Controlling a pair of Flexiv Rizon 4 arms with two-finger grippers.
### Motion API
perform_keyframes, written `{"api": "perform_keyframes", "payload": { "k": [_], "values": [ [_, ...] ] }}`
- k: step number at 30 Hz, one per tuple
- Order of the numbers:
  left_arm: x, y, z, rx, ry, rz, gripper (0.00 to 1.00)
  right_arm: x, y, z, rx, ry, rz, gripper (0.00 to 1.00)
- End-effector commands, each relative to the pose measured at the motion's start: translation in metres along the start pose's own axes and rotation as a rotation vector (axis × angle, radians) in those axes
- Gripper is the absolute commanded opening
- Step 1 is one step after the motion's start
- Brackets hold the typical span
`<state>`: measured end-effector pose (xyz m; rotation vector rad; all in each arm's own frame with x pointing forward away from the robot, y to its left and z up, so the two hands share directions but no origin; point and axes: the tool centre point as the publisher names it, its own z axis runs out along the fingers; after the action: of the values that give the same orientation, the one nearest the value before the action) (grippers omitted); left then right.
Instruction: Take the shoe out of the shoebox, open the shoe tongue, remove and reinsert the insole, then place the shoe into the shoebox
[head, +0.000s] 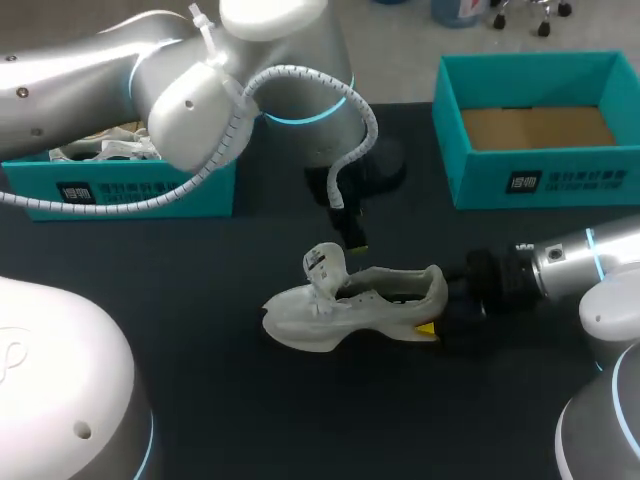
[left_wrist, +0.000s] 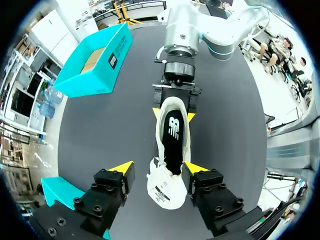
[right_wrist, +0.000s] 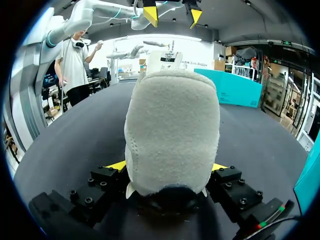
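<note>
1. While the right end effector (right_wrist: 169, 166) clamps the heel of the shoe (head: 350, 300), one yellow tip on each side, the shoe stands on its sole on the surface (head: 200, 290).
2. Its long axis runs straight from that end effector to the left end effector (left_wrist: 159, 169), with the toe farthest from the right one.
3. The left end effector hangs over the forefoot with its fingers wide, one on each side of the raised tongue (left_wrist: 162, 187).
4. The insole (left_wrist: 172, 137) lies exposed just ahead of the left fingers, so the left arm looks better placed to reach forward and down for it.
</note>
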<state>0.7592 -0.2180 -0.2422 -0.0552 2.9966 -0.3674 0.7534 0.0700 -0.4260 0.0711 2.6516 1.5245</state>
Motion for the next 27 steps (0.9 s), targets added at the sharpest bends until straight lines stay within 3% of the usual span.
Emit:
{"api": "perform_keyframes", "payload": {
  "k": [1,11,27],
  "values": [
    [0.002,-0.018,0.022,0.067,-0.007,0.378,0.0,0.0,-0.002,0.001,0.001,-0.001,-0.001,0.0],
    [0.018,-0.03,0.062,0.118,0.021,0.356,0.0,0.0,-0.002,0.001,0.001,-0.001,-0.001,0.0],
    [0.036,-0.032,0.096,0.093,0.087,0.29,0.0,0.0,-0.002,0.001,0.001,-0.001,-0.001,0.0]
  ]
}}
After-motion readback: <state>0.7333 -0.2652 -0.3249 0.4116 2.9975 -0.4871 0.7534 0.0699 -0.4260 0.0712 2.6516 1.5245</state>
